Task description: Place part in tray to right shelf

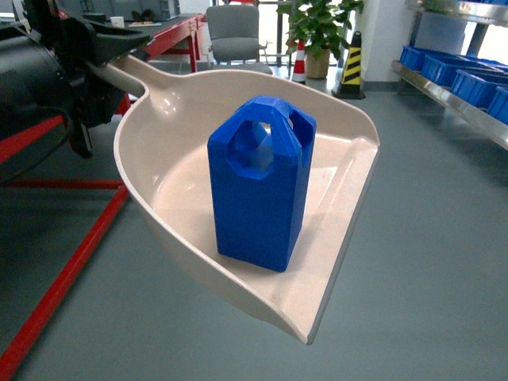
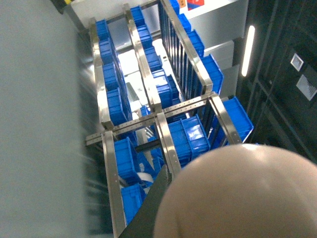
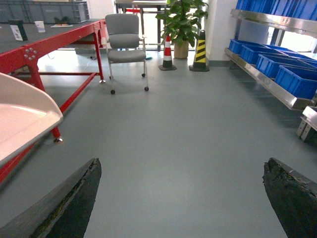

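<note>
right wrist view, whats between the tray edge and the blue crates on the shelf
Only bare grey floor lies between the tray and the blue crates, seen in the right wrist view.

Solid-blue part (image 1: 262,186), cream-beige tray (image 1: 186,155)

The head view looks forward and down, close over the cream-beige plastic dustpan-shaped tray (image 1: 333,230). The left wrist view, tilted, peers past that tray's underside at the stainless-steel rack (image 2: 148,74). The right wrist view faces forward low over the grey floor (image 3: 188,139), sharing the tray's edge.
</note>
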Motion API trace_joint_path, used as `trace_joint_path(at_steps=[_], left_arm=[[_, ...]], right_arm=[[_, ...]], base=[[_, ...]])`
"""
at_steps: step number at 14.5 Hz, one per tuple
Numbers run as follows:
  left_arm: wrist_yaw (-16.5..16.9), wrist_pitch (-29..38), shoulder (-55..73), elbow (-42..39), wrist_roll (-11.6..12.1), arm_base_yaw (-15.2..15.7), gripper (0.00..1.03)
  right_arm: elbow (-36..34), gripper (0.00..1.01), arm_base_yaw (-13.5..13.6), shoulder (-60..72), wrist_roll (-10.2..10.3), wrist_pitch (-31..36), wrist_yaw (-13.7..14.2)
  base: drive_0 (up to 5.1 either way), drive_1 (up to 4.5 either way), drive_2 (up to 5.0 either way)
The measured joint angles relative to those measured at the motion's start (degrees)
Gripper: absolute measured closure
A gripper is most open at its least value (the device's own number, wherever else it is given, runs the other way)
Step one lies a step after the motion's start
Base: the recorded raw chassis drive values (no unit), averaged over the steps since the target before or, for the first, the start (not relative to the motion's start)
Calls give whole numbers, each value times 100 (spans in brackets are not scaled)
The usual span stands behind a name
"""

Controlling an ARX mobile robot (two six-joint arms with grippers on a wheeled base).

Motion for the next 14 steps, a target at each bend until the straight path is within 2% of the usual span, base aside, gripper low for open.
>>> trace_joint_path(at_steps=[14], left_arm=[[-20, 48, -13, 4, 0, 0, 91]], right_arm=[[0, 3, -2, 0, 0, 9, -11]], base=[[2, 423, -419]])
